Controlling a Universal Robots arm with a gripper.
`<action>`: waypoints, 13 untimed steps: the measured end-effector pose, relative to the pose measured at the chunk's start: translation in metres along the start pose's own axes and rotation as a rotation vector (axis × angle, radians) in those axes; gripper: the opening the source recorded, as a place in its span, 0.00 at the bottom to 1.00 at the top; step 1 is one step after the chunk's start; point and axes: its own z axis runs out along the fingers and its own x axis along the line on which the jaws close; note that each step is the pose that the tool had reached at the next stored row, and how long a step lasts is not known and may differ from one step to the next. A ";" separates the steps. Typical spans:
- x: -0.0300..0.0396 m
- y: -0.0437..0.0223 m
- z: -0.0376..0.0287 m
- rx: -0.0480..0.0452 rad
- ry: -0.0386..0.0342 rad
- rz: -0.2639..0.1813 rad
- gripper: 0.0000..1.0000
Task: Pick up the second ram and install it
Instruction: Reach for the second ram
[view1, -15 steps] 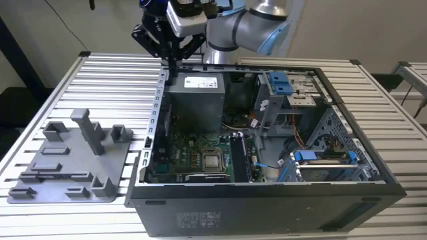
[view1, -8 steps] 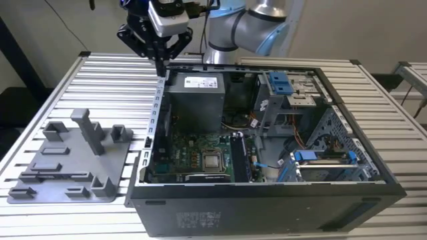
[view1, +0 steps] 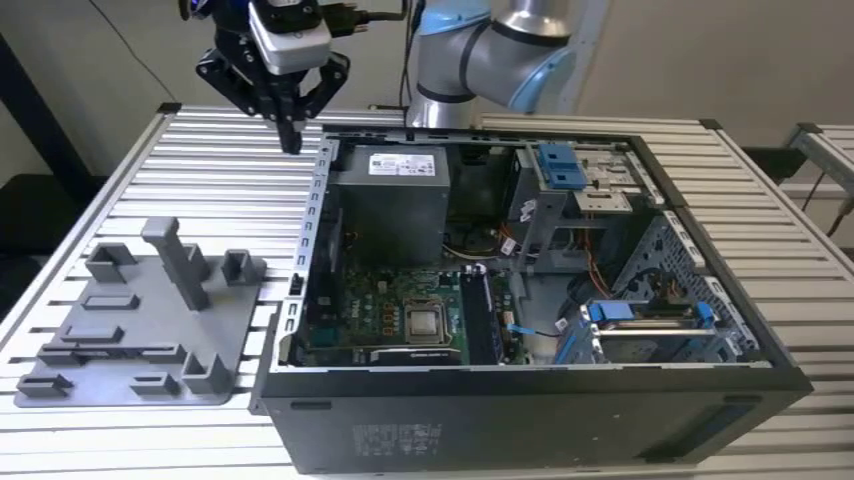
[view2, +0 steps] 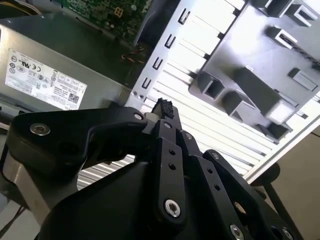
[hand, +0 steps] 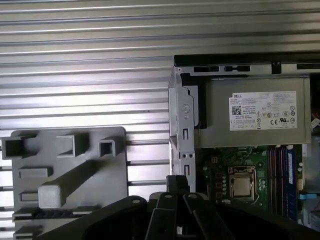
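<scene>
While one claw (view1: 288, 135) hangs clenched beside one open computer case (view1: 534, 400) — one grey fixture plate (view1: 243, 312) lies nearby.

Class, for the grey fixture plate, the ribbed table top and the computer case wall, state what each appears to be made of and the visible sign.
Fixture plate: probably plastic, matte uniform grey without glints. Table top: likely aluminium, ribs with bright sheen. Case wall: seemingly sheet steel, thin, dull silver, punched with slots.

Slatted aluminium table (view1: 147, 190) carries open computer case (view1: 534, 420); grey fixture plate (view1: 134, 340) just beside case, exterior view's left.
</scene>
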 end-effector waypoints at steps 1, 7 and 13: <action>0.0031 -0.0003 0.0000 0.0000 0.0002 -0.002 0.11; 0.0197 -0.0031 0.0006 -0.0003 0.0009 -0.017 0.11; 0.0361 -0.0064 0.0013 -0.0006 0.0015 -0.030 0.11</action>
